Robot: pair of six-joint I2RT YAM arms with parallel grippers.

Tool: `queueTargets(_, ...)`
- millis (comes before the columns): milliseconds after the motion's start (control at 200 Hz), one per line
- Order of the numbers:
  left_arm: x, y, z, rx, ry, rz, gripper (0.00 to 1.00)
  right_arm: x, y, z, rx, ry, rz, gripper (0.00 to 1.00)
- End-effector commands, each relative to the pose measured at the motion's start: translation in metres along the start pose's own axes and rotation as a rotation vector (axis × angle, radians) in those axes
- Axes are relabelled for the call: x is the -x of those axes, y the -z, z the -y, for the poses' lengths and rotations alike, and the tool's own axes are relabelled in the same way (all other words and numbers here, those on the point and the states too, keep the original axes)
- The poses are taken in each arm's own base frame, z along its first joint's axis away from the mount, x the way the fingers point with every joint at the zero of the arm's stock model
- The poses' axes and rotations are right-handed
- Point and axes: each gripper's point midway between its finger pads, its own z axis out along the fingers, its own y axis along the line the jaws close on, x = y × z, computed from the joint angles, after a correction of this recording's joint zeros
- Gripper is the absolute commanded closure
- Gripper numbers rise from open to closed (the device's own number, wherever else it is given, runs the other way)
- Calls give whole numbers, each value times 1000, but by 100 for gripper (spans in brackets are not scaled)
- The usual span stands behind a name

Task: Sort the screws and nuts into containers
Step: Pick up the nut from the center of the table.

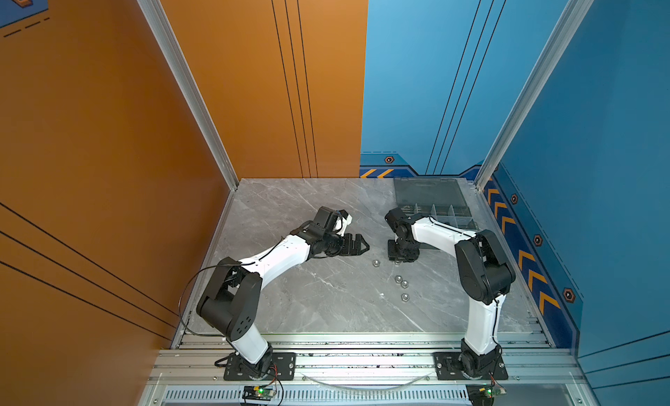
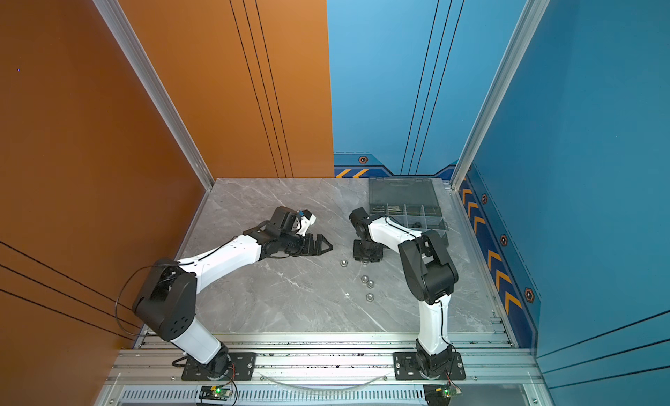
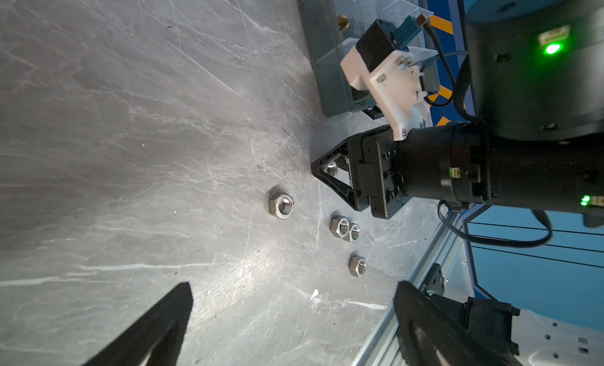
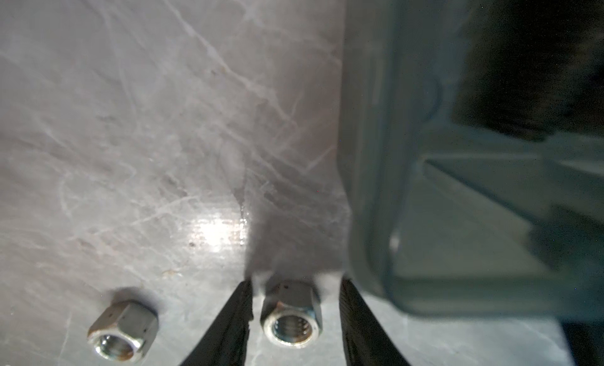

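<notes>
Right end effector (image 4: 296,284) straddles a threaded silver hex nut (image 4: 291,318)

You're in a purpose-built robot test cell, lab-type: orange panels (image 1: 90,132) and blue chevron-striped panels (image 1: 598,168) on aluminium framing (image 1: 181,72) box in a grey marbled desk (image 1: 326,306), left arm (image 1: 279,255) and right arm (image 1: 431,232) bolted to a slotted metal rail (image 1: 362,360) along its front, bare circuit boards (image 1: 259,390) lit green below.
</notes>
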Motion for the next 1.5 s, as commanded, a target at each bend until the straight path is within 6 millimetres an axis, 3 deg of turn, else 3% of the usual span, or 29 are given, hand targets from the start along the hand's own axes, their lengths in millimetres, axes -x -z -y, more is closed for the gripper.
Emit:
queueTargets(0, -3, 6, -8, 25, 2, -1, 2, 2, -1, -2, -21, 3, 10, 54)
queueTargets(370, -3, 5, -8, 21, 4, -1, 2, 0, -10, 0, -38, 17, -12, 74)
queueTargets(516, -2, 5, -7, 19, 4, 1, 2, 1, -10, 2, -36, 18, -13, 94)
queueTargets(586, -3, 5, -7, 18, 3, 1, 2, 5, -2, 0, -11, 21, 5, 100)
queueTargets(661, -2, 6, -7, 20, 3, 2, 2, 9, 10, 0, 36, 12, 19, 100)
queueTargets(806, -1, 6, -7, 17, 3, 6, 2, 28, 49, 8, 124, -15, 99, 100)
queueTargets(911, 0, 6, -5, 9, 1, 8, 2, 45, 77, 34, 139, -74, 168, 100)
queueTargets(1151, 2, 8, -2, 0, -1, 16, 2, 90, 111, 142, 58, -314, 306, 100)
queueTargets(1317, 2, 8, -2, 1, 0, 17, 2, 120, 118, 201, 21, -466, 393, 100)
queueTargets(1497, 3, 9, -2, 2, -1, 22, 2, 146, 119, 240, -10, -564, 447, 100)
